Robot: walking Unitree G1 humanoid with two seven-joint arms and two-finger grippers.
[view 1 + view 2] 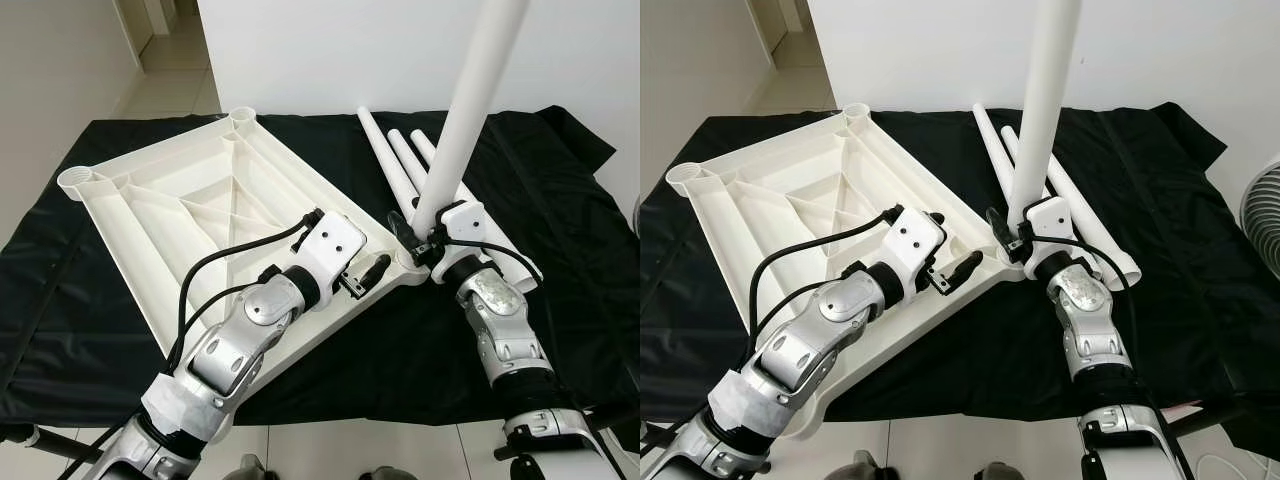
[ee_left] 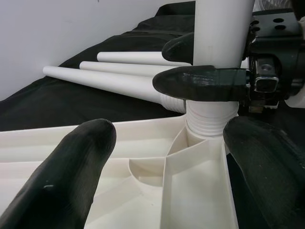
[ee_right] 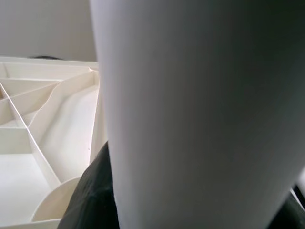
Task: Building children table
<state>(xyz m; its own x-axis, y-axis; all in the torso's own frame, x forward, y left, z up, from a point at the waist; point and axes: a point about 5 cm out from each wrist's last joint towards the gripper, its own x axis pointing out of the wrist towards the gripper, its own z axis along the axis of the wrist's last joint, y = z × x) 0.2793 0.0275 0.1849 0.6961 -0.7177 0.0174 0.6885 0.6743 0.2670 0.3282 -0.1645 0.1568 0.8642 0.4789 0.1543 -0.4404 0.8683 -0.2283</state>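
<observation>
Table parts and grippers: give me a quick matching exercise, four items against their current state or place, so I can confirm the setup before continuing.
Items:
1. upright leg
2. tabletop
3. spare legs
4. left gripper

States:
A. lying side by side on the black cloth
B. upside down, ribs facing up
C. open, over the tabletop's near edge
D. standing in a corner socket, gripped by the right gripper

Pairs: 1-D, 2-B, 3-A, 4-C
</observation>
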